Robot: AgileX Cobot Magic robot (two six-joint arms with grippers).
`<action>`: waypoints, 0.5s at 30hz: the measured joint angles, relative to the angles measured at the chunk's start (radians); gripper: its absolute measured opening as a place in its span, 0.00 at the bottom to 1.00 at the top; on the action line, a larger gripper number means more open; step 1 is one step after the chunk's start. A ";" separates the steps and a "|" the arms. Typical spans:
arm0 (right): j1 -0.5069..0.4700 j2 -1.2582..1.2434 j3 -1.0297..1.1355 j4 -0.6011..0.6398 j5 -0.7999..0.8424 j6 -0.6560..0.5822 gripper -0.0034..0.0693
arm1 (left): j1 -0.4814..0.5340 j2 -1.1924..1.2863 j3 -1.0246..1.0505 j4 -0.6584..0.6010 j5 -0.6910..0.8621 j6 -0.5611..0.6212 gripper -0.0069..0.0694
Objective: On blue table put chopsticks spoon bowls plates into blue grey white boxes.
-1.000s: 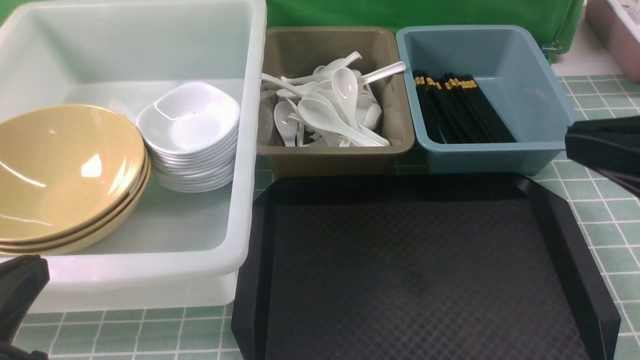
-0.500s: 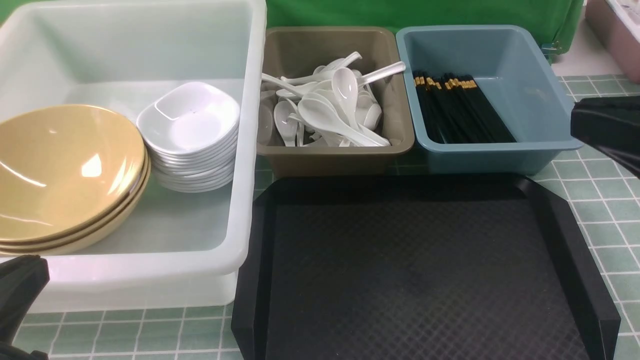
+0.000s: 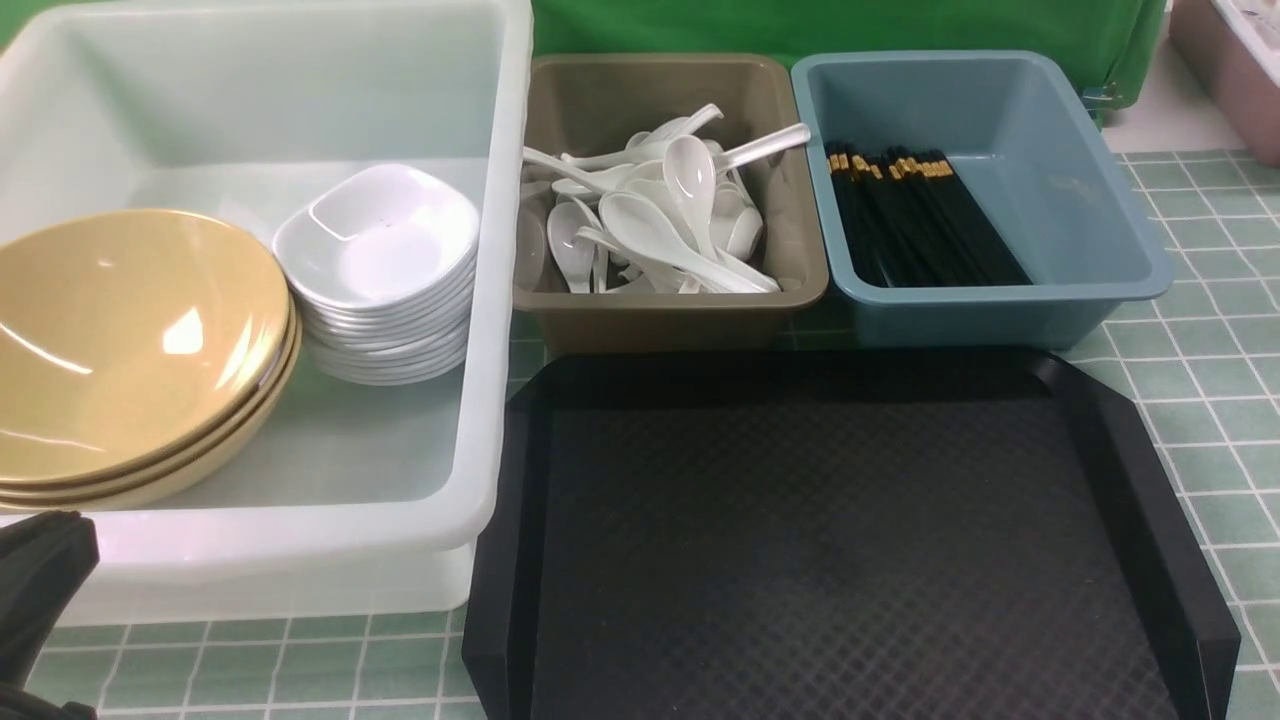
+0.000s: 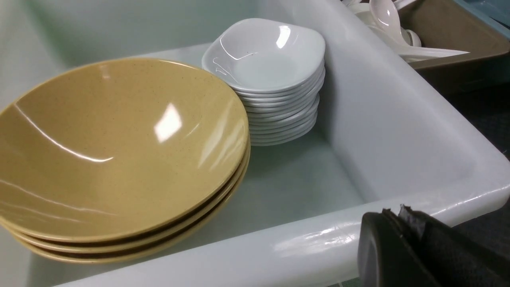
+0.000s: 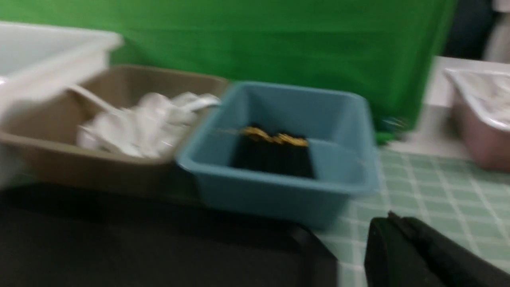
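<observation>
The big white box (image 3: 480,420) holds a stack of tan bowls (image 3: 130,340) and a stack of small white plates (image 3: 378,240). White spoons (image 3: 650,220) fill the grey box (image 3: 670,310). Black chopsticks (image 3: 915,215) with gold bands lie in the blue box (image 3: 1060,180). My left gripper (image 4: 394,215) is shut and empty, just outside the white box's near rim (image 4: 279,247); it shows as a dark shape (image 3: 40,570) at the front view's lower left. My right gripper (image 5: 392,219) is shut and empty above the blue table (image 5: 438,191), right of the blue box (image 5: 279,199); the front view does not show it.
A flat black tray (image 3: 840,540) lies bare in front of the grey and blue boxes. A green cloth (image 3: 850,25) hangs behind them. A pinkish tub (image 3: 1230,70) stands at the far right, beyond the tiled table (image 3: 1200,400).
The right arm has drawn back to the right and left the front view. The left gripper has stayed put, and nothing in the boxes has moved.
</observation>
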 joint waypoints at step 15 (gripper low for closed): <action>-0.132 -0.265 0.191 -0.057 0.205 0.012 0.10 | 0.000 -0.001 0.000 0.000 0.009 0.000 0.09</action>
